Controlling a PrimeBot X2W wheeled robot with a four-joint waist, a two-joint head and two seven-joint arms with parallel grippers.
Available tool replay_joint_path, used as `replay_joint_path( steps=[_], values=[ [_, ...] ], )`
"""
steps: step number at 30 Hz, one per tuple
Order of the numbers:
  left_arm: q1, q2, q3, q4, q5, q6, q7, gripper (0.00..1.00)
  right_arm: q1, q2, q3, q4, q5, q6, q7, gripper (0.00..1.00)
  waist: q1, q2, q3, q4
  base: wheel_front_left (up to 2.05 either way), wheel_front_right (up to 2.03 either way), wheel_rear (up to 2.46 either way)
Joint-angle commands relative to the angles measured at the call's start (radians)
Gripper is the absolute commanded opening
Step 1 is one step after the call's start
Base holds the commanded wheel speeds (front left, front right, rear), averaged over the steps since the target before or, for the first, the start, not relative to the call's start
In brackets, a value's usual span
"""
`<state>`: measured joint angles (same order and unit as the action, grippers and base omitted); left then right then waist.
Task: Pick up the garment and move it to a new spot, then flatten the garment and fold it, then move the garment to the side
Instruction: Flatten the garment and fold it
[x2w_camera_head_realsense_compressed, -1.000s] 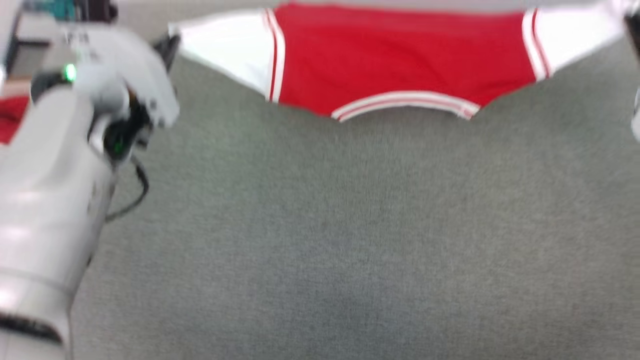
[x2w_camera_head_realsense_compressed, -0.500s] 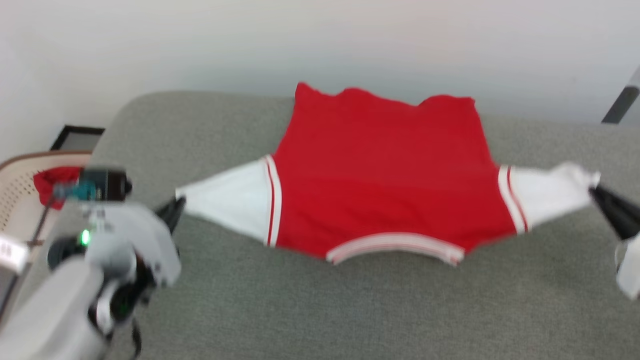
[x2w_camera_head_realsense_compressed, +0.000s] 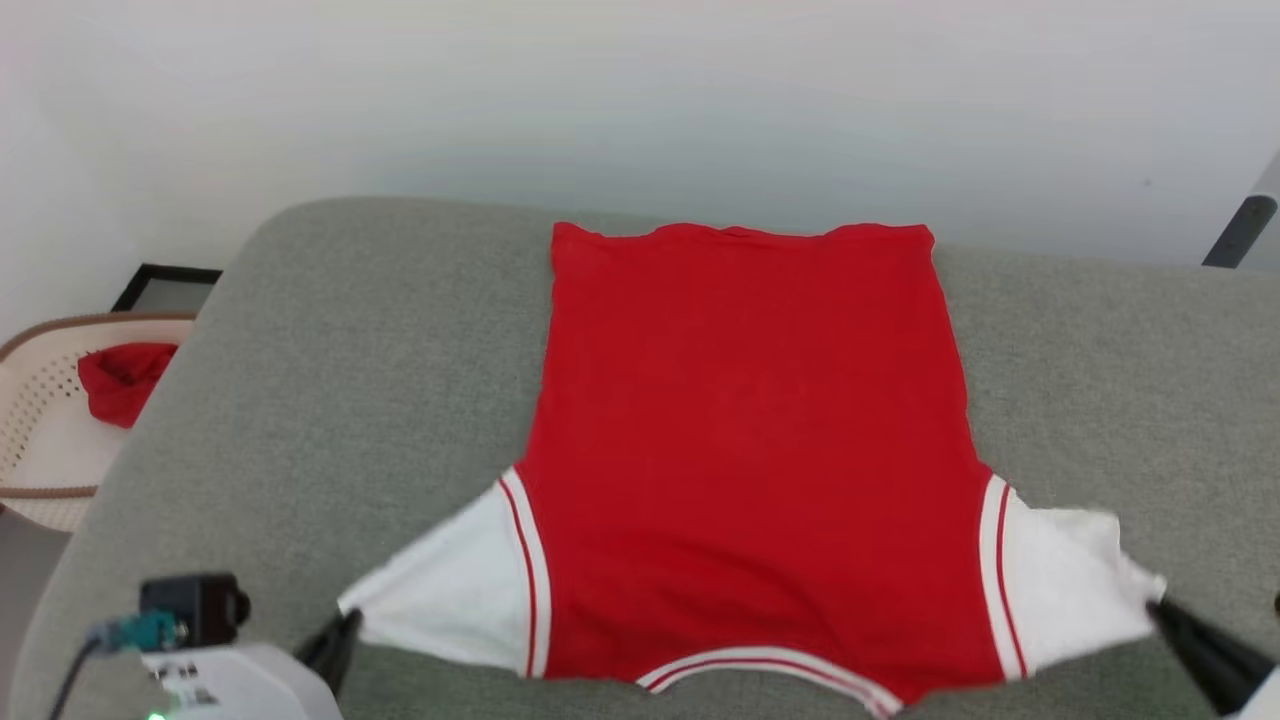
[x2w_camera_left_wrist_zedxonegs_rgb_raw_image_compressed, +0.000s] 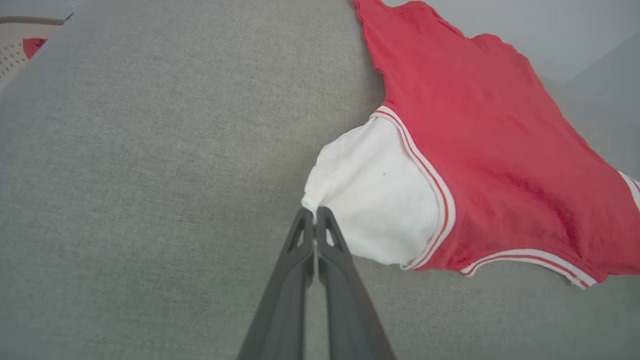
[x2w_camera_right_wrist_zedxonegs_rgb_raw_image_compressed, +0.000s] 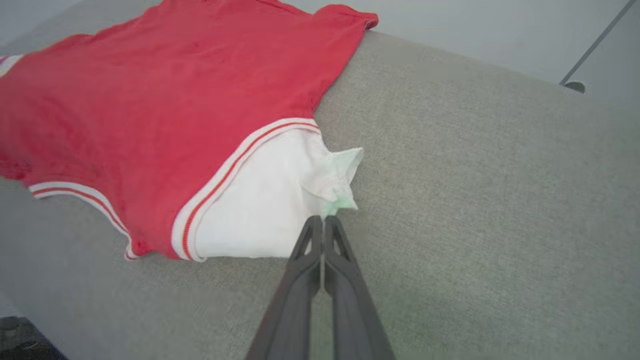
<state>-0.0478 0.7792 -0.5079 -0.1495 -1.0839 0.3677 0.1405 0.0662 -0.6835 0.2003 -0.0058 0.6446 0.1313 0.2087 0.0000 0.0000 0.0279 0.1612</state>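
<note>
The garment (x2w_camera_head_realsense_compressed: 745, 440), a red shirt with white sleeves and striped bands, lies spread over the grey cushion, hem far, collar near. My left gripper (x2w_camera_head_realsense_compressed: 345, 625) is shut on the tip of the left white sleeve (x2w_camera_left_wrist_zedxonegs_rgb_raw_image_compressed: 375, 195), its fingertips (x2w_camera_left_wrist_zedxonegs_rgb_raw_image_compressed: 315, 212) pinching the cloth's corner. At the lower right, my right gripper (x2w_camera_head_realsense_compressed: 1160, 608) is shut on the bunched end of the right white sleeve (x2w_camera_right_wrist_zedxonegs_rgb_raw_image_compressed: 280, 200). Both sleeves are pulled out sideways, taut between the two grippers. The red body (x2w_camera_right_wrist_zedxonegs_rgb_raw_image_compressed: 165, 95) lies flat with few wrinkles.
The grey cushion (x2w_camera_head_realsense_compressed: 330, 380) has bare room on both sides of the garment. Beyond its left edge stands a pale perforated basket (x2w_camera_head_realsense_compressed: 30, 420) holding a plain red cloth (x2w_camera_head_realsense_compressed: 120, 378). A white wall lies behind, with a dark-framed panel (x2w_camera_head_realsense_compressed: 165, 288) by the floor.
The head camera has swung, so the whole picture shifted. Both grippers, holding the sleeves, have drawn the garment toward me, and its red body now lies stretched out flat on the cushion.
</note>
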Motion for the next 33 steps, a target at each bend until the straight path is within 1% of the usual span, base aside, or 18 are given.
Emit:
replay_joint_path(
  steps=[1, 6, 8, 11, 16, 23, 25, 26, 33],
  values=[
    [0.018, 0.001, 0.002, -0.012, -0.004, 0.010, -0.008, 0.00, 0.033, 0.015, -0.021, -0.022, -0.019, -0.001, 0.012, 0.00, 0.0000, 0.0000, 0.010, -0.002, 0.00, 0.00, 0.00],
    [0.087, -0.005, 0.008, -0.056, -0.010, 0.049, -0.035, 0.00, 0.161, 0.097, -0.105, -0.135, -0.069, -0.001, 0.077, 0.00, 0.0000, 0.0000, 0.040, -0.006, 0.00, 0.00, 0.00],
    [0.103, -0.010, 0.016, -0.064, -0.015, 0.059, -0.048, 0.00, 0.194, 0.128, -0.127, -0.167, -0.083, -0.001, 0.101, 0.00, 0.0000, 0.0000, 0.053, -0.007, 0.00, 0.00, 0.00],
    [0.120, -0.014, 0.022, -0.069, -0.018, 0.064, -0.063, 0.00, 0.229, 0.157, -0.147, -0.203, -0.094, -0.001, 0.130, 0.00, 0.0000, 0.0000, 0.070, -0.008, 0.00, 0.00, 0.00],
    [0.118, -0.018, 0.029, -0.063, -0.018, 0.060, -0.076, 0.00, 0.249, 0.187, -0.164, -0.238, -0.109, -0.001, 0.151, 0.00, 0.0000, 0.0000, 0.087, -0.010, 0.00, 0.00, 0.00],
    [0.096, -0.022, 0.028, -0.056, -0.005, 0.065, -0.078, 0.00, 0.235, 0.202, -0.166, -0.255, -0.120, -0.001, 0.164, 0.00, 0.0000, 0.0000, 0.101, -0.017, 0.00, 0.00, 0.00],
    [0.088, -0.027, 0.026, -0.057, -0.003, 0.061, -0.082, 0.00, 0.224, 0.200, -0.166, -0.252, -0.132, -0.001, 0.165, 0.77, 0.0000, 0.0000, 0.105, -0.017, 0.00, 0.00, 0.00],
    [0.086, -0.031, 0.026, -0.056, -0.002, 0.059, -0.083, 0.00, 0.217, 0.199, -0.163, -0.250, -0.134, -0.001, 0.166, 1.00, 0.0000, 0.0000, 0.108, -0.017, 0.00, 0.00, 0.00],
    [0.062, -0.049, 0.019, -0.049, 0.017, 0.048, -0.107, 0.00, 0.179, 0.195, -0.171, -0.266, -0.134, -0.001, 0.163, 1.00, 0.0000, 0.0000, 0.136, -0.020, 0.00, 0.00, 0.00]
  ],
)
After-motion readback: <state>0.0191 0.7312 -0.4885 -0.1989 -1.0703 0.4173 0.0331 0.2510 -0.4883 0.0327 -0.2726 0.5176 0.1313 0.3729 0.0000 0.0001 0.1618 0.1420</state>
